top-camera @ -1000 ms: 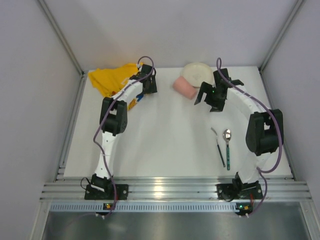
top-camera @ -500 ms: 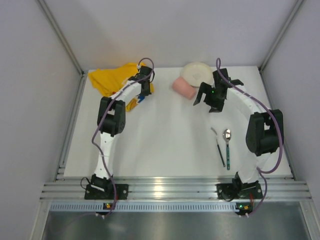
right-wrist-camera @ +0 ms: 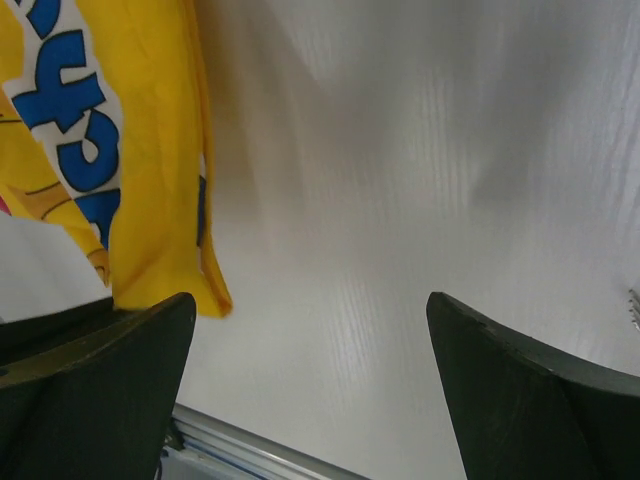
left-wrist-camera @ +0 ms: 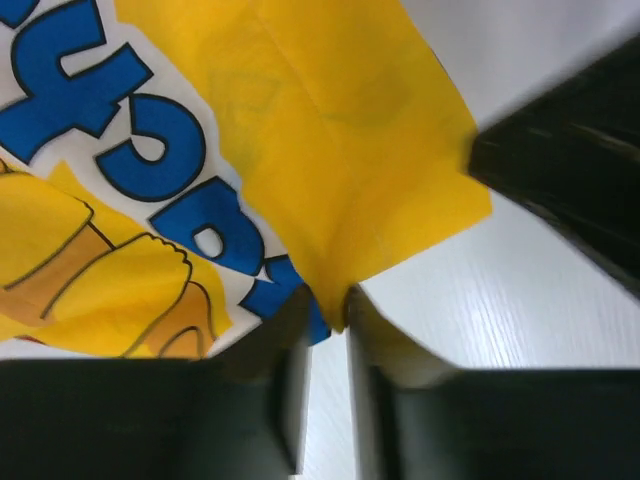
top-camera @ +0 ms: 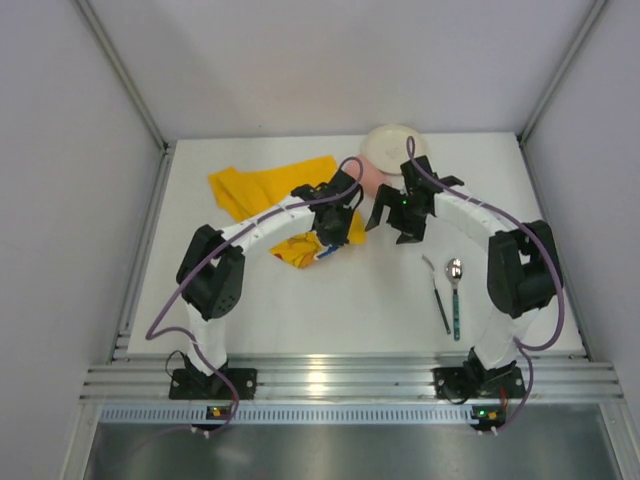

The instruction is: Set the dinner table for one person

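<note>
The dinner table [top-camera: 300, 310] is a white top. A yellow cloth mat [top-camera: 262, 190] with blue letters lies partly bunched up left of its middle. My left gripper [top-camera: 338, 222] is shut on the mat's right edge, and in the left wrist view the yellow fabric [left-wrist-camera: 330, 150] is pinched between the fingertips of that gripper [left-wrist-camera: 328, 300]. Just right of it, my right gripper [top-camera: 392, 215] hangs open. The right wrist view shows this gripper [right-wrist-camera: 310, 340] over bare table, holding nothing, with the mat [right-wrist-camera: 140, 150] at its left.
A cream plate [top-camera: 392, 145] sits at the back, and a pink thing [top-camera: 368, 176] in front of it is partly hidden. A spoon [top-camera: 455, 280] with a green handle and a dark utensil [top-camera: 439, 300] lie at the right. A ribbed aluminium rail [top-camera: 340, 380] runs along the near edge.
My left gripper shut on the yellow mat and dragged it from the back left corner toward the middle. The right gripper shifted a little left, still open.
</note>
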You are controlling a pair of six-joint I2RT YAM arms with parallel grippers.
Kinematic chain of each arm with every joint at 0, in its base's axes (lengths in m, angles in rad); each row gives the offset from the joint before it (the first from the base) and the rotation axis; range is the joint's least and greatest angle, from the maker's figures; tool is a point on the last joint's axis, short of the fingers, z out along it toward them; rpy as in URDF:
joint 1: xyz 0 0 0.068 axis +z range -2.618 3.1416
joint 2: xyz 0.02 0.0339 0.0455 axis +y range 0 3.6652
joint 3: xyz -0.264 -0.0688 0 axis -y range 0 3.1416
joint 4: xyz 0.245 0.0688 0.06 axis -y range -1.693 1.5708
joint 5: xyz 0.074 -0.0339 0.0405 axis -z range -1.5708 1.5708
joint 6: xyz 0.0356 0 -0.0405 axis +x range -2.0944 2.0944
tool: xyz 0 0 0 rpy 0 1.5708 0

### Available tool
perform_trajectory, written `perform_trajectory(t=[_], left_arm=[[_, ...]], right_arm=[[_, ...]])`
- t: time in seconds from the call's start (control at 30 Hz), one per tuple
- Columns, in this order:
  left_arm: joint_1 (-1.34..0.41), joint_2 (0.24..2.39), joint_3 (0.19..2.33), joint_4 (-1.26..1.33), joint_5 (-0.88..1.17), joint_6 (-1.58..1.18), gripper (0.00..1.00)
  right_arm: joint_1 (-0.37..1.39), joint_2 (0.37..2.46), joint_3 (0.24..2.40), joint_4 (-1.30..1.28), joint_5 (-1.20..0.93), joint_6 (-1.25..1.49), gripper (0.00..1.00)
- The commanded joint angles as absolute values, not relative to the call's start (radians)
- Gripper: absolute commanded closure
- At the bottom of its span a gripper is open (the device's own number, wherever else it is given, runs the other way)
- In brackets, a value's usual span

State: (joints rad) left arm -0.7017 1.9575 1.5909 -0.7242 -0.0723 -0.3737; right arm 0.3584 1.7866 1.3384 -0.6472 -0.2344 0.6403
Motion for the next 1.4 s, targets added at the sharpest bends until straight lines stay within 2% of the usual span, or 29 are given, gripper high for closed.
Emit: perform_trajectory(t=[0.0, 0.03, 0.07, 0.1, 0.2, 0.27, 0.43, 0.57, 0.83, 0.93, 1.2, 1.37], left_arm=[[-0.755, 1.898, 1.583, -0.785, -0.005, -0.495, 0.72], [-0.768, 1.893, 1.589, -0.804, -0.009, -0.495, 0.58], [-0.791, 1.890, 1.597, -0.837, -0.040, -0.497, 0.37], [-0.799, 1.870, 1.601, -0.853, -0.057, -0.500, 0.31], [-0.804, 1.800, 1.566, -0.864, -0.089, -0.535, 0.22], [-0.804, 1.760, 1.545, -0.868, -0.119, -0.575, 0.22], [-0.758, 1.626, 1.444, -0.913, -0.343, -0.670, 0.23], [-0.577, 1.524, 1.288, -0.884, -0.368, -0.677, 0.27], [-0.217, 1.454, 1.056, -0.692, -0.293, -0.752, 0.42], [-0.157, 1.462, 0.984, -0.588, -0.239, -0.744, 0.47], [-0.146, 1.566, 0.959, -0.335, -0.088, -0.716, 0.50], [-0.146, 1.672, 0.989, -0.322, -0.067, -0.707, 0.51]], right_arm=[[0.393, 1.727, 1.302, -0.585, -0.255, 0.678, 0.00], [0.394, 1.718, 1.290, -0.566, -0.259, 0.683, 0.00], [0.397, 1.714, 1.276, -0.552, -0.270, 0.687, 0.00], [0.403, 1.707, 1.247, -0.526, -0.278, 0.699, 0.00], [0.416, 1.706, 1.220, -0.499, -0.293, 0.710, 0.00], [0.420, 1.715, 1.216, -0.497, -0.299, 0.710, 0.00], [0.429, 1.721, 1.201, -0.488, -0.304, 0.689, 0.00], [0.436, 1.729, 1.192, -0.479, -0.322, 0.673, 0.00], [0.437, 1.740, 1.259, -0.543, -0.334, 0.626, 0.00], [0.437, 1.723, 1.264, -0.569, -0.327, 0.606, 0.00], [0.439, 1.687, 1.221, -0.606, -0.298, 0.583, 0.00], [0.437, 1.675, 1.218, -0.637, -0.252, 0.572, 0.00]])
